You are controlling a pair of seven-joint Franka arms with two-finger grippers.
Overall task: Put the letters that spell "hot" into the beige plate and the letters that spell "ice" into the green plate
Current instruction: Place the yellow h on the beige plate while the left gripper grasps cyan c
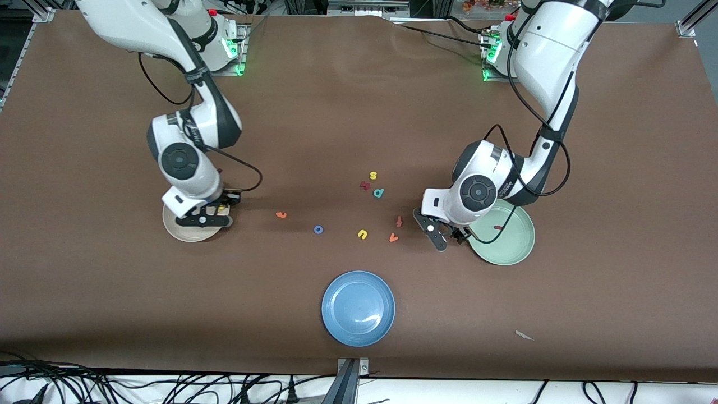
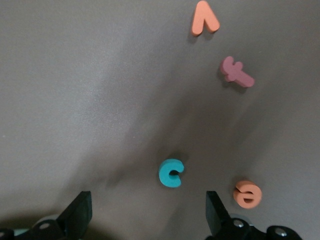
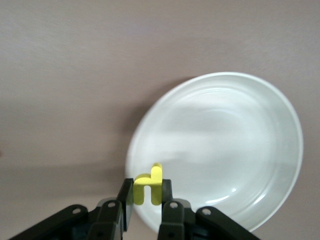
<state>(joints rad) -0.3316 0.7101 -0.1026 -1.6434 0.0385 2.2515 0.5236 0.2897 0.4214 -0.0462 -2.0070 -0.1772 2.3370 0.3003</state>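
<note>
Nearest the front camera lies a round shallow blue plate (image 1: 358, 308) on the brown counter (image 1: 112, 292), with nothing in it. Farther back, a loose row of small toy letters crosses the middle: an orange v (image 1: 394, 238), a yellow u (image 1: 362, 234), a blue ring-shaped o (image 1: 318, 229) and an orange t (image 1: 281, 214).

Toward the left arm's end, the left gripper (image 1: 449, 240) hangs low over the counter just beside the round pale mint-green plate (image 1: 505, 247), its fingers (image 2: 80, 212) spread wide apart; a teal c (image 2: 171, 172) lies on the counter between them, untouched, with an orange e (image 2: 247, 194) just beside. A dark red bar-like i (image 1: 498, 227) lies in the green plate.

Toward the right arm's end, the right gripper (image 3: 148, 200) is clamped on a yellow h (image 3: 148, 186) above the rim of the round cream-beige plate (image 3: 240, 150).
</note>
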